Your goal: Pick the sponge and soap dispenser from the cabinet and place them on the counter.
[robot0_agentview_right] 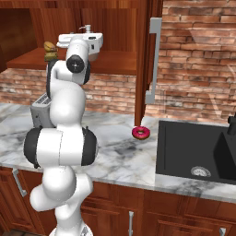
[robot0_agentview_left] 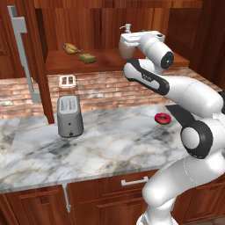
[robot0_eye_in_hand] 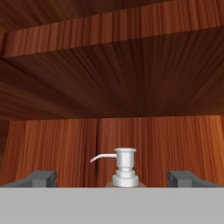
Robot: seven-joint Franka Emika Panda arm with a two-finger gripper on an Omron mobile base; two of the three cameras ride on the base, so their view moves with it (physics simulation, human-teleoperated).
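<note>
So the soap dispenser (robot0_eye_in_hand: pixel 124 168) sits on the cabinet (robot0_agentview_left: pixel 132 17) shelf, dead centre between the pincer (robot0_eye_in_hand: pixel 118 178) fingers, and its pump nozzle points to the pincer's left. Pincer is spread wide open, gripping nothing. Further off to its left on the same shelf lies the sponge (robot0_agentview_left: pixel 88 58), with a banana (robot0_agentview_left: pixel 71 48) just beyond. Down below on the table (robot0_agentview_left: pixel 110 145) are a toaster (robot0_agentview_left: pixel 69 115) and a doughnut (robot0_agentview_left: pixel 163 118).
</note>
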